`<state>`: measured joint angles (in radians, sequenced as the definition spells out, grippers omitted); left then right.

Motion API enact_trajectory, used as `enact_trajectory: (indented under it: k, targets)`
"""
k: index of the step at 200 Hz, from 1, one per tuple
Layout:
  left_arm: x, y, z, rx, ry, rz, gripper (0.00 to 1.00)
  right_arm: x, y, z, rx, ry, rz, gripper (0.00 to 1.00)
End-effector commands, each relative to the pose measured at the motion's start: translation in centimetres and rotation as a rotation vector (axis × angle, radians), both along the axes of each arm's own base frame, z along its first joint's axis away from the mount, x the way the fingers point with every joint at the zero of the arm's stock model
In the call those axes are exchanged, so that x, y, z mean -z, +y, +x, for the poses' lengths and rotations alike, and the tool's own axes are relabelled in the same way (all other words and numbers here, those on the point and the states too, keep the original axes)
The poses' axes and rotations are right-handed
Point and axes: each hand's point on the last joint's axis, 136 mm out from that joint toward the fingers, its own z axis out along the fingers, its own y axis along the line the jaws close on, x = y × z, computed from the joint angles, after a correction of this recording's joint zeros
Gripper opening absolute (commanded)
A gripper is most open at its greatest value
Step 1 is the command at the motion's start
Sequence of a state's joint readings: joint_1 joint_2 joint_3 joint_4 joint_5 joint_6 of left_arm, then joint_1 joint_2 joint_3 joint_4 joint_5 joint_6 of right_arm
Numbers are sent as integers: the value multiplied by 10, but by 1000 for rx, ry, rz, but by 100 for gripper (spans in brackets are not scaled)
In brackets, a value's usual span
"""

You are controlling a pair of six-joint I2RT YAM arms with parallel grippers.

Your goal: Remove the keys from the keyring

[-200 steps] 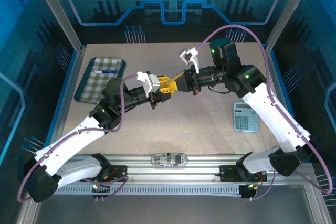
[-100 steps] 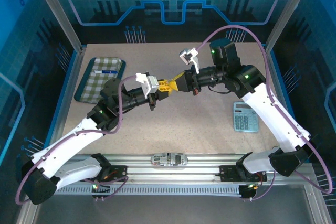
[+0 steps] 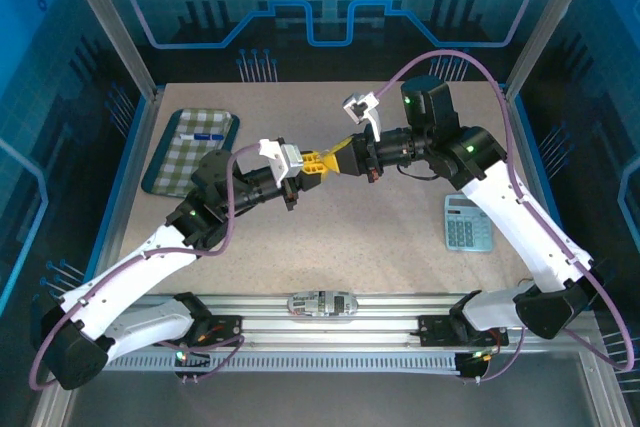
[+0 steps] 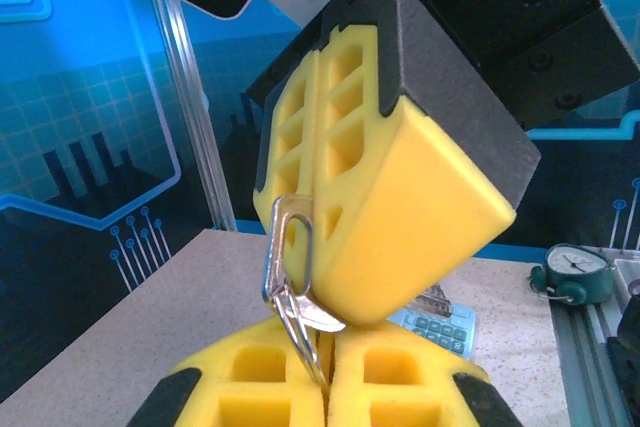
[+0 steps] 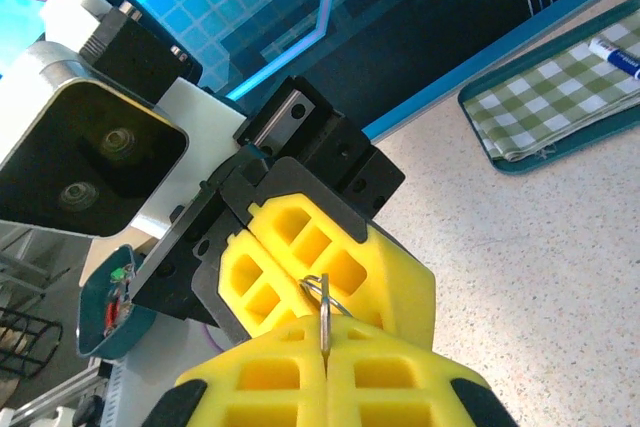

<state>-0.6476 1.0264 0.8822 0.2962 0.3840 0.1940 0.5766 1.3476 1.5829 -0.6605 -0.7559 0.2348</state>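
My two grippers meet tip to tip in the air above the middle of the table. The left gripper [image 3: 313, 162] [image 4: 325, 365] is shut on the keyring [image 4: 300, 332], a thin silvery wire loop that runs down into its yellow pads. My right gripper [image 3: 341, 159] [image 5: 325, 349] is shut on the key [image 5: 324, 319], a flat silvery piece seen edge-on between its pads. In the left wrist view the key's slotted head [image 4: 273, 247] sticks out of the right gripper [image 4: 312, 215], hooked on the ring. The wire [image 5: 338, 297] leads into the left gripper [image 5: 300, 277].
A green tray with a checked cloth and a blue-and-white pen [image 3: 205, 136] lies at the back left. A grey-blue calculator [image 3: 468, 222] lies on the right, under the right arm. A small round timer [image 4: 570, 272] sits by the right rail.
Both grippers keep their holds. The left gripper has drawn back slightly to the left, and the right wrist has shifted very little.
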Motion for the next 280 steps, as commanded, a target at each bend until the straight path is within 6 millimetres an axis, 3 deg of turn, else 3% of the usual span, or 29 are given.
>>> enact_trajectory:
  k: [1, 43, 118, 178, 239, 252, 280]
  targets:
    - [-23, 13, 4, -83, -83, -36, 0, -6, -10, -1, 36, -54, 2, 0]
    - [-25, 16, -1, -88, -139, 0, 0, -6, -21, 9, 134, -219, 6, 0]
    - [-33, 17, -5, -87, -192, 35, 0, -14, -38, -15, 226, -702, 50, 0]
    - [-37, 16, -8, -70, -186, 17, 0, -7, -34, -35, 176, -867, 53, 0]
    - [-32, 4, -22, 37, -162, 36, 0, -10, -20, -20, 198, -789, 58, 0]
    - [-32, 5, -22, 36, -163, 36, 0, -13, -22, -12, 242, -760, 67, 14]
    - [-29, 6, -23, 31, -162, 58, 0, -25, -38, -7, 300, -665, 133, 32]
